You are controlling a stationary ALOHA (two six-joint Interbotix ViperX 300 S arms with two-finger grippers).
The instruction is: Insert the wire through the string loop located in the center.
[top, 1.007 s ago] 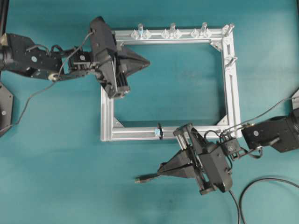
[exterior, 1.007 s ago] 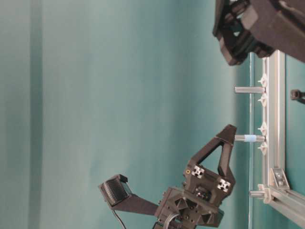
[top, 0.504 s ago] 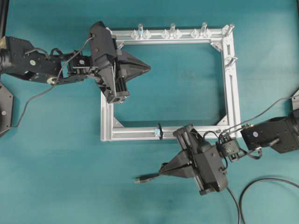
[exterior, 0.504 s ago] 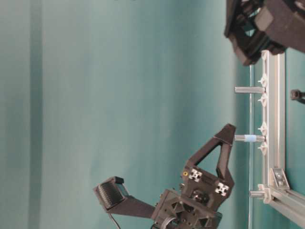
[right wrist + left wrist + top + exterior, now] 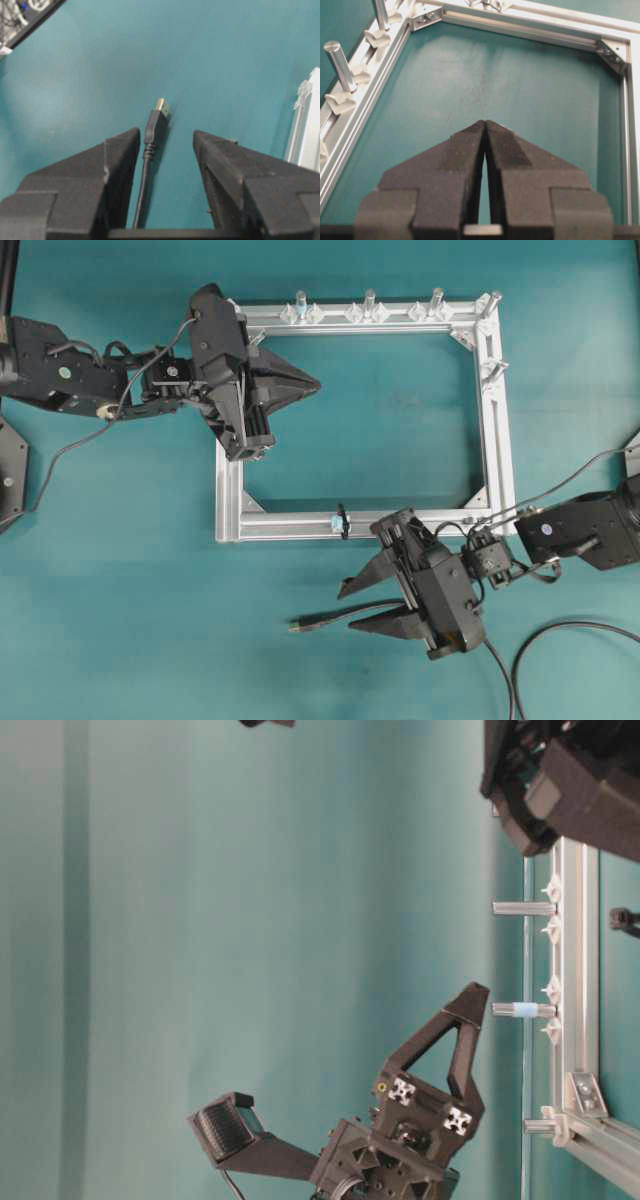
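The wire point(image 5: 335, 617) is seen lying on the counter point(image 5: 120, 620), plug leftward, between the spread jaws of the right end effector point(image 5: 362, 606), ungripped. The string loop point(image 5: 342, 521) is seen nearby on the frame point(image 5: 495, 420). The left end effector point(image 5: 312, 381) is closed, empty.

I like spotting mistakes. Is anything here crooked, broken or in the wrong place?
Nothing looks broken. One oddity: the wire lies loose on the table between the fingers of the open right tool, and it is not through the string loop.
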